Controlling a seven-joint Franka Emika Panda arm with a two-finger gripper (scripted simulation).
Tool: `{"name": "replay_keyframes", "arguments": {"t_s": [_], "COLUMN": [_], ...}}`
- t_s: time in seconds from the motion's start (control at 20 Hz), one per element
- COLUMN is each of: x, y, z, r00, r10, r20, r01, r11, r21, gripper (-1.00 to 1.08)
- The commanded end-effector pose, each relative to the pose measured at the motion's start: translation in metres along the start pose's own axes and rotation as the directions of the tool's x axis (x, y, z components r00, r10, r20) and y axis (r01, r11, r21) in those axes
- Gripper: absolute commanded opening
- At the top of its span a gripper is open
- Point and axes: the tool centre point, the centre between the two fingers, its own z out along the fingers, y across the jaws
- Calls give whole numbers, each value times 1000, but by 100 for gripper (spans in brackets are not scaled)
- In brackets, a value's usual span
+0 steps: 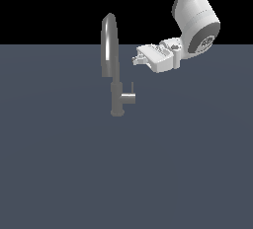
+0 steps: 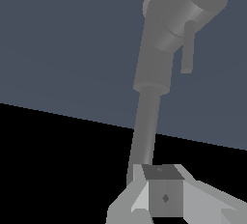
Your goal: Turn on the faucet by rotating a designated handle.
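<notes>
The faucet is a tall grey metal tap standing on the flat grey floor, and its arched spout rises above the horizon. The handle is a short stub jutting toward the exterior view's right, with a thin rod lever pointing up. My gripper hangs to the exterior view's right of the spout, above the handle and apart from it. Its fingers look pressed together and hold nothing. In the wrist view the faucet, handle and lever lie beyond my gripper.
The white arm comes down from the upper part of the exterior view's right. The grey floor spreads flat all around the faucet, under a black background.
</notes>
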Motion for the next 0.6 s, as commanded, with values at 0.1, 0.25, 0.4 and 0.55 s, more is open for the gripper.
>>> {"name": "replay_keyframes", "arguments": {"t_s": [0.1, 0.25, 0.4, 0.55], "x": [36, 56, 72, 83], "y": [-5, -6, -7, -7], "z": [6, 11, 16, 20], "r00": [993, 983, 972, 963], "r10": [81, 121, 151, 172], "r20": [88, 138, 179, 209], "r01": [-88, -138, -180, -210], "r11": [993, 983, 972, 962], "r21": [82, 123, 154, 175], "gripper": [-100, -100, -100, -100]}}
